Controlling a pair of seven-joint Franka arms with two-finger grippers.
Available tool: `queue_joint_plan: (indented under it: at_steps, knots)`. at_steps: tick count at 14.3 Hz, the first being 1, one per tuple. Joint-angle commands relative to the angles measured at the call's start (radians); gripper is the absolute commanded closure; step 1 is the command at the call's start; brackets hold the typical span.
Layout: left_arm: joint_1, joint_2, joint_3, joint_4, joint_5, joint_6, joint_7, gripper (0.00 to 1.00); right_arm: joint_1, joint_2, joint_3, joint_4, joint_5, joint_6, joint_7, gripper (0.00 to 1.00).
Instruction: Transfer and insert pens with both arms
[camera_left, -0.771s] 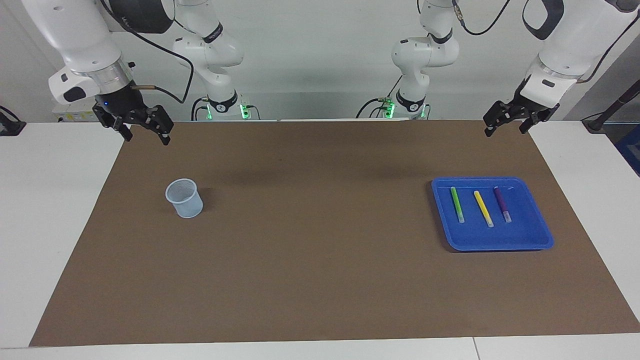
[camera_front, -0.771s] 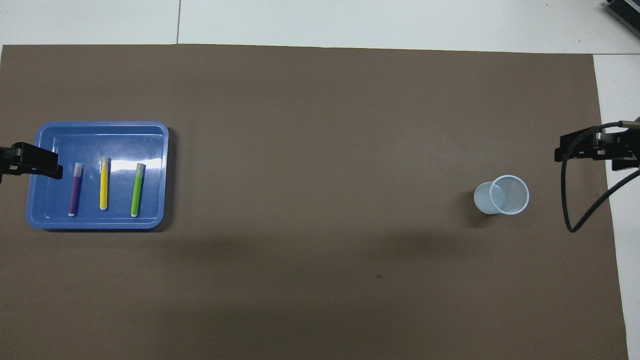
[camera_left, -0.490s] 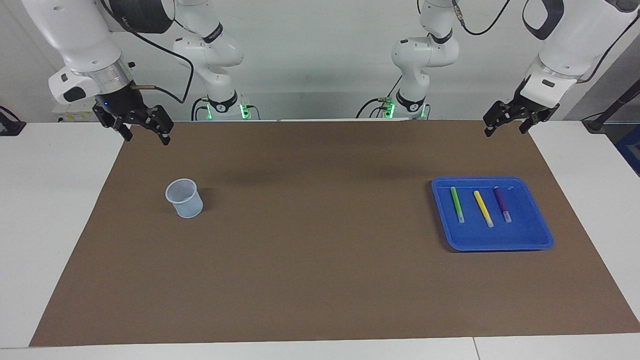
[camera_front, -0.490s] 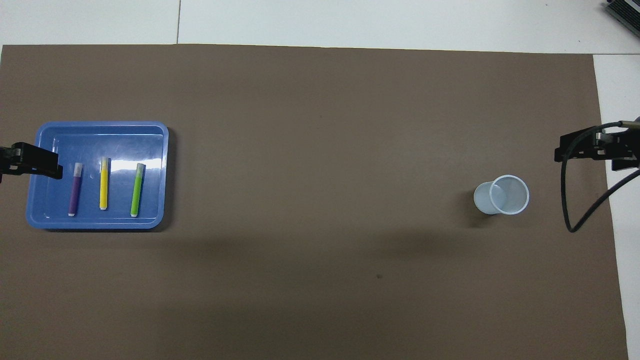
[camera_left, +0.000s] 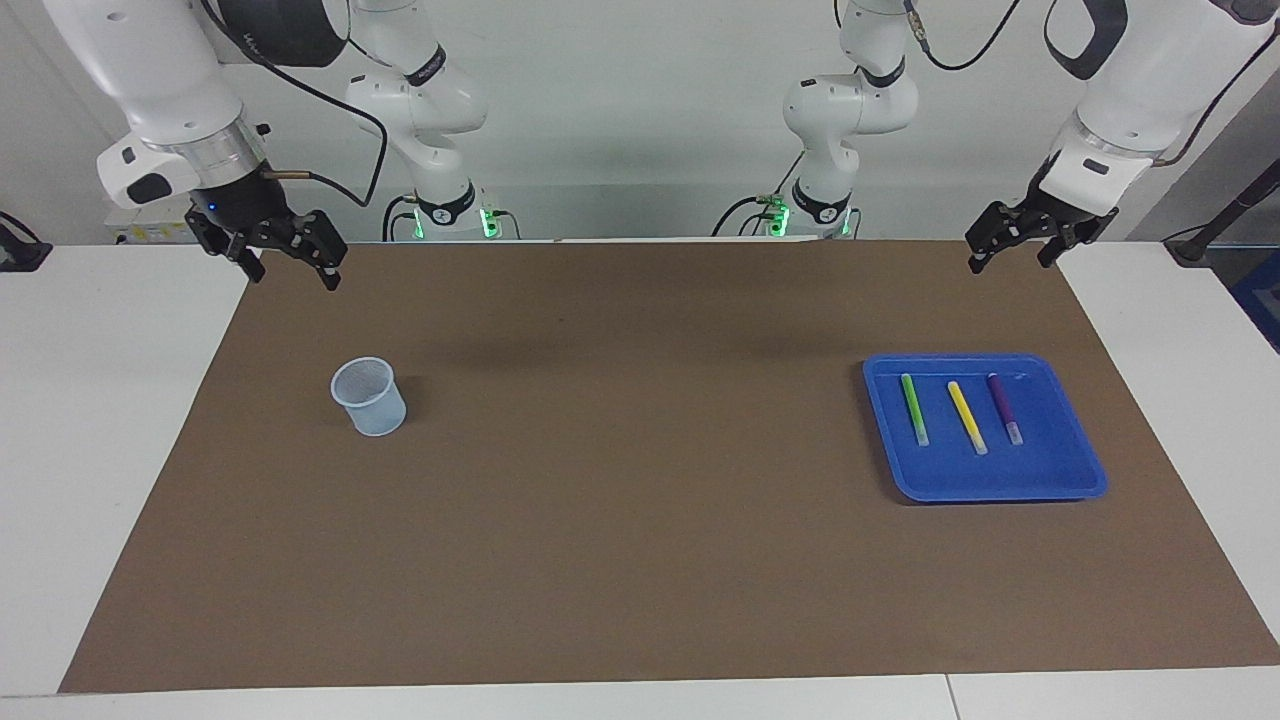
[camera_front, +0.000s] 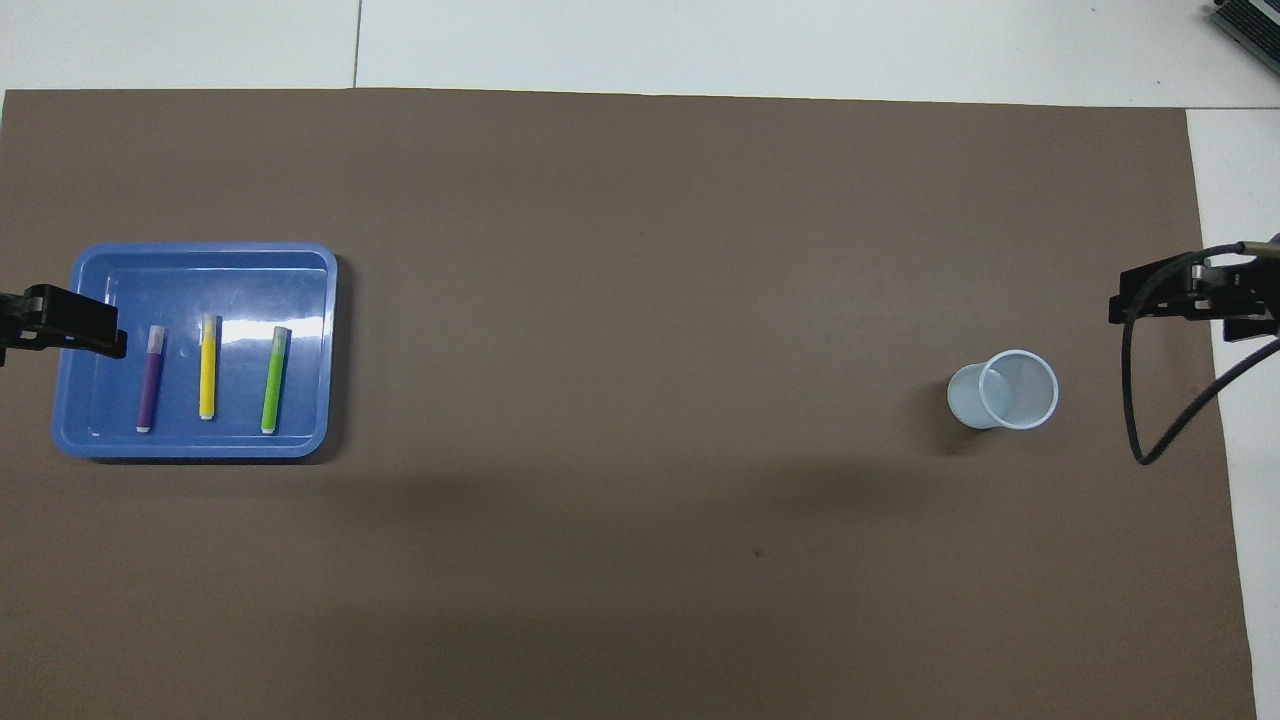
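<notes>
Green pen (camera_left: 914, 409), yellow pen (camera_left: 967, 417) and purple pen (camera_left: 1005, 408) are laid in the blue tray (camera_left: 1060, 484), toward the left arm's end. Left gripper (camera_left: 1008, 250) and right gripper (camera_left: 293, 268) are held wide and empty high at the mat's (camera_left: 640, 560) two ends, both cut off overhead. The pale cup (camera_left: 369, 397) is set upright toward the right arm's end.

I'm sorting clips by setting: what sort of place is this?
Likely a robotics lab test bench: white arms over a brown mat, the left gripper and right gripper open and waiting, a blue tray of pens, and a cup.
</notes>
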Motion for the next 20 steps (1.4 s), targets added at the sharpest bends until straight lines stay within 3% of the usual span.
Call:
queue_joint_plan:
  at_steps: [1, 16, 20]
  knots:
    - [0.015, -0.004, -0.011, -0.006, -0.013, 0.014, 0.018, 0.00, -0.006, -0.011, 0.006, -0.015, -0.012, 0.013, -0.007, 0.00]
    - [0.018, -0.021, -0.005, -0.039, -0.026, 0.041, 0.004, 0.00, -0.006, -0.011, 0.004, -0.015, -0.012, 0.013, -0.005, 0.00]
    - [0.021, -0.082, -0.002, -0.201, -0.026, 0.212, 0.004, 0.00, -0.006, -0.011, 0.006, -0.015, -0.012, 0.013, -0.005, 0.00]
